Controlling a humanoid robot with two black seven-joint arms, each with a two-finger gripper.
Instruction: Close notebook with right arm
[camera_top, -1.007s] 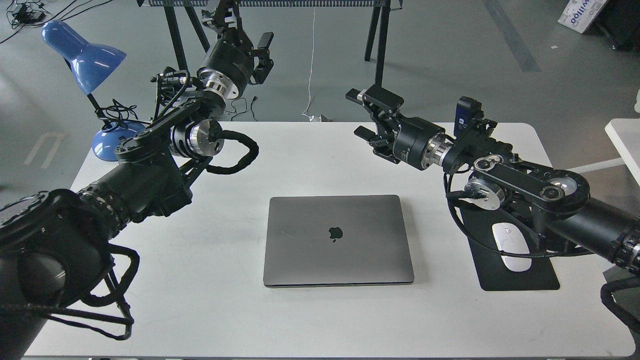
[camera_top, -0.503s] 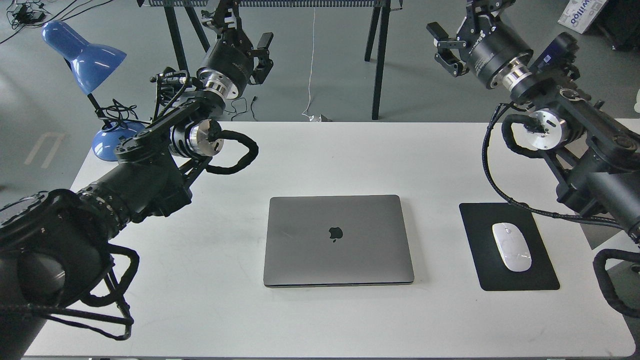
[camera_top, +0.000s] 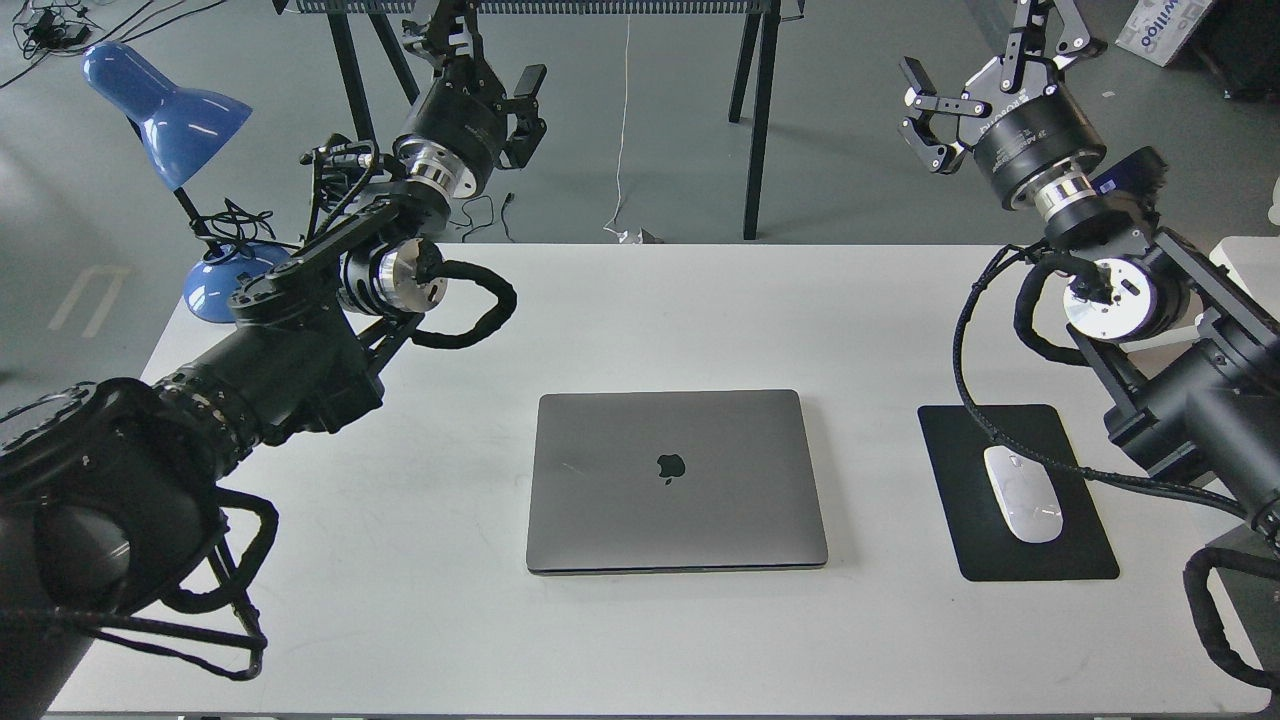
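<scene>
Fingers (camera_top: 918, 82) of the right gripper (camera_top: 985, 60) spread apart, empty, raised beyond the table (camera_top: 640, 300) at two o'clock from the notebook (camera_top: 677, 481), which lies lid-down at centre. The left gripper (camera_top: 490, 70) at eleven o'clock: its fingers cannot be told apart.

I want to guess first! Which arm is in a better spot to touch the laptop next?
Neither really needs to: the notebook already lies shut. Both grippers are raised beyond the table's far edge; the right gripper and left gripper look about equally far.
</scene>
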